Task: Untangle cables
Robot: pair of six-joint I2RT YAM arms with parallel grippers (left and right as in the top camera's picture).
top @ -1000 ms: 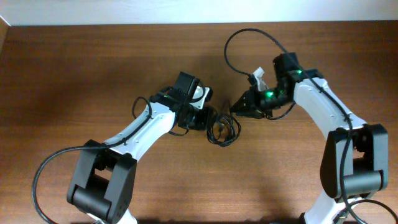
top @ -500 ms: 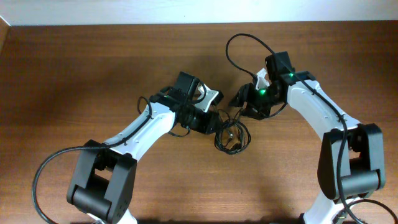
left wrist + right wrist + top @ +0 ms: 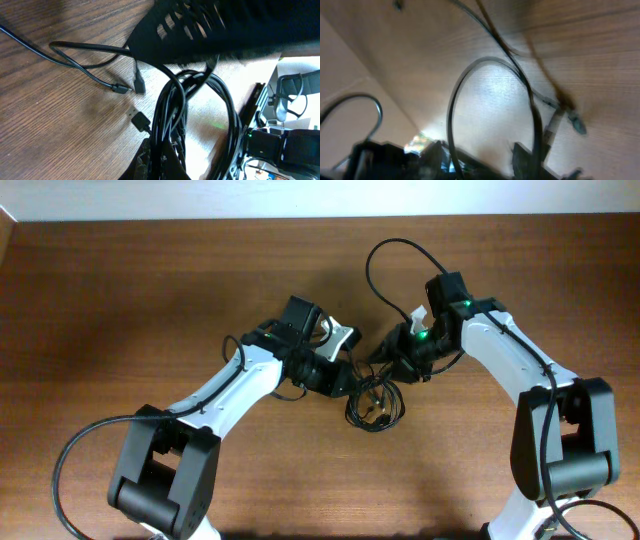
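Cables (image 3: pixel 373 402): thin black cords bunched into a small tangle of overlapping loops.
Place: held up by the left gripper above the brown wooden table, near its middle, between the two arm ends.
Shape in overhead view: a rough ring of several strands, with loose ends running up out of its top.
Left wrist view: several strands (image 3: pixel 172 112) run side by side in a tall loop; two loose ends with small plugs (image 3: pixel 139 84) hang above the wood just left of it.
Right wrist view: one strand (image 3: pixel 470 82) arches in an open loop above the wood; blurred.
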